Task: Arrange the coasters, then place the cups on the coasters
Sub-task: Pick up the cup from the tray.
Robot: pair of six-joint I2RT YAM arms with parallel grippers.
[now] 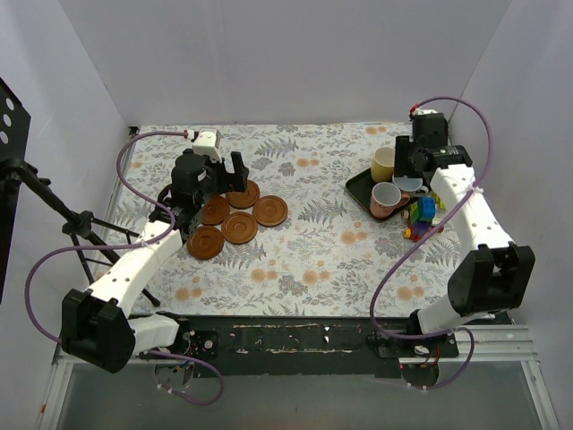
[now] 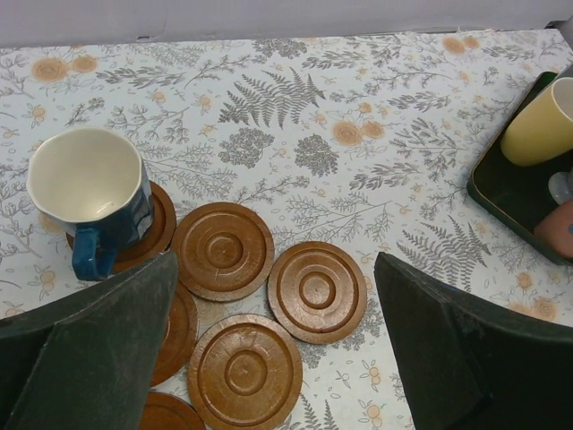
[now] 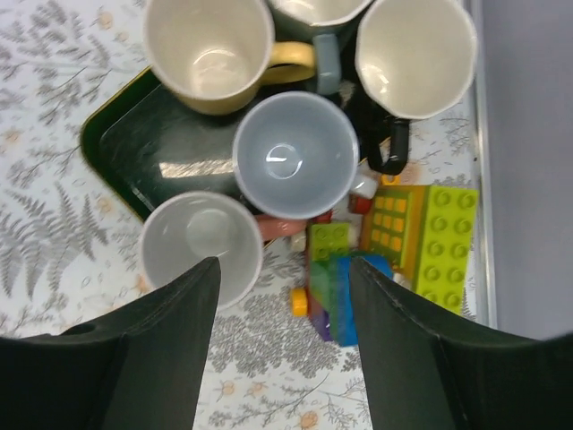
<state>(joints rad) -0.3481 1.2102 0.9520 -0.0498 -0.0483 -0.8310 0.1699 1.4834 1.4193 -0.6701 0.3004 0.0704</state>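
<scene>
- The left gripper (image 2: 276, 269) hangs above the coasters (image 2: 317, 291) in the left half of the tabletop (image 1: 331, 260); its fingers are spread wide with nothing between them
- The dark blue cup (image 2: 89, 184) stands upright on the coaster nearest the left edge; judged to be the first cup seated
- The coasters form a tight cluster with rims touching, which looks too crowded for a cup on each; one disc is partly hidden behind the left finger and another is cut off at the bottom of the left wrist view
- The tray (image 3: 116, 134) lies near the right edge, toward the far corner, and holds the other cups (image 3: 295, 157) upright and packed close; one is cut off at the top of the right wrist view
- The right gripper (image 3: 285, 264) is poised over the tray's cups, fingers well apart and gripping nothing; its target cup cannot be told
- The toy blocks (image 3: 430, 233) lie beside the tray, partly hidden by cups
</scene>
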